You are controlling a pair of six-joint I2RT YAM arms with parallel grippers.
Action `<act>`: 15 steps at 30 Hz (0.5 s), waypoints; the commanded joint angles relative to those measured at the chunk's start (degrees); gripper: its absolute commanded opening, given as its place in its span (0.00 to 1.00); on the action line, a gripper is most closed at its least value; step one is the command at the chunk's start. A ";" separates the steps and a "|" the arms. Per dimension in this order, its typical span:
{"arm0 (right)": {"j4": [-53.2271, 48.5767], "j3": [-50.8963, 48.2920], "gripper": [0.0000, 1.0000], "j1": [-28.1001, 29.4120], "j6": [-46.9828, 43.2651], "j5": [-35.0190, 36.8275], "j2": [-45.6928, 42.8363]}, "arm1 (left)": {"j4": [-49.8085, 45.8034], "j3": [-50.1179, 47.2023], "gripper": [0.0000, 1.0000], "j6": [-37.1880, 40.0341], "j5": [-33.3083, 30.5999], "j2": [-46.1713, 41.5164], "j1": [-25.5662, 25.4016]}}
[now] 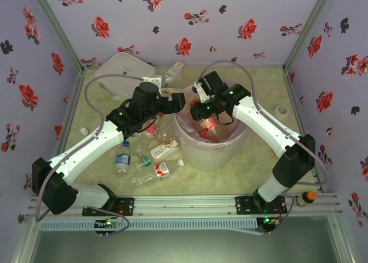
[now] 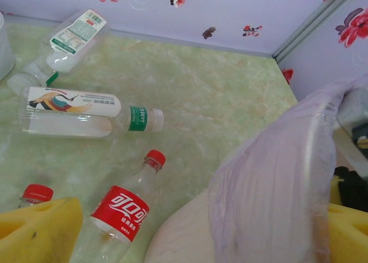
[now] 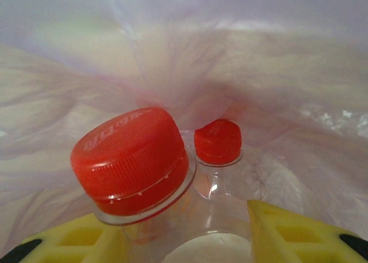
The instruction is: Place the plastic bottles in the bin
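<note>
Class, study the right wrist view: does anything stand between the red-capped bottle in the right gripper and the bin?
Nothing visible does. The right gripper holds the red-capped bottle over the bin's opening, with the pink liner all around. A second bottle, also red-capped, lies just beyond it in the bin and does not appear to bar the drop.

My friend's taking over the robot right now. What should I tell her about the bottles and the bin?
Left gripper: open, at the left rim of the bin.
Right gripper: shut on a red-capped bottle, down inside the bin's pink bag.
Done: a second red cap shows in the bin.
Left: release that bottle, then collect those on the table left of the bin, like the red-label bottle and green-label bottle, plus a far bottle by the white box.
</note>
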 commanded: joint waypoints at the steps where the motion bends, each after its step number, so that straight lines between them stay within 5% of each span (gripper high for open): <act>1: -0.16 -2.34 0.39 -0.67 1.61 0.71 -2.78 | -1.30 1.33 0.94 0.49 -1.61 1.08 0.47; 10: -4.36 1.07 0.85 -0.92 -0.98 2.11 -5.92 | -1.39 1.54 0.94 0.32 -1.52 1.36 0.35; 15: -5.92 5.77 0.99 -0.94 -2.78 2.88 -9.43 | -1.30 1.46 0.94 0.25 -1.52 1.36 0.40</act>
